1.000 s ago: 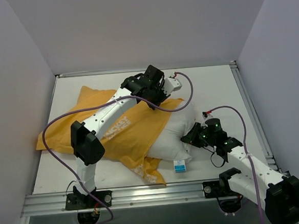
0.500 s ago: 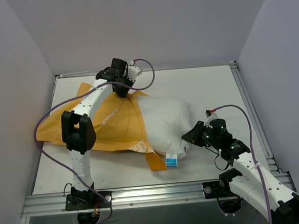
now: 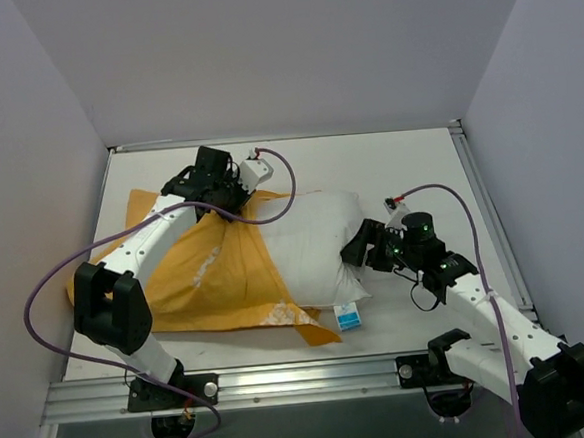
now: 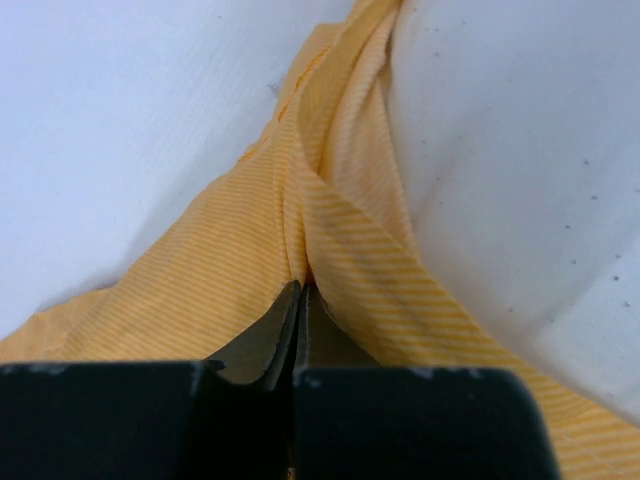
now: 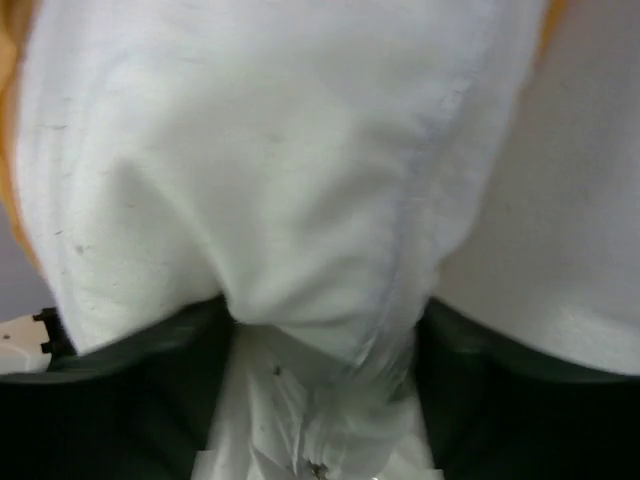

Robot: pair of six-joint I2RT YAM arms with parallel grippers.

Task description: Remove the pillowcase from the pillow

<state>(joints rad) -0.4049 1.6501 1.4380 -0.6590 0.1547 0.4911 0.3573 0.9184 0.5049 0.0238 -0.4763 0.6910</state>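
Observation:
The orange-yellow pillowcase point(image 3: 201, 275) lies across the left half of the table, still covering the left end of the white pillow point(image 3: 309, 243). My left gripper point(image 3: 228, 198) is shut on a bunched fold at the pillowcase's far edge. In the left wrist view the jaws point(image 4: 300, 295) pinch striped orange fabric point(image 4: 345, 240), with the pillow point(image 4: 510, 150) to the right. My right gripper point(image 3: 358, 248) sits at the pillow's right end with its jaws spread wide. In the right wrist view, gathered pillow fabric point(image 5: 280, 150) still lies between the open fingers point(image 5: 325, 335).
A small blue-and-white tag point(image 3: 348, 317) sticks out at the pillow's near right corner. White walls enclose the table on three sides, and a metal rail point(image 3: 283, 378) runs along the near edge. Purple cables loop from both arms.
My left gripper has dragged the pillowcase left, baring more of the pillow. My right gripper, shut on the pillow's end until now, has opened.

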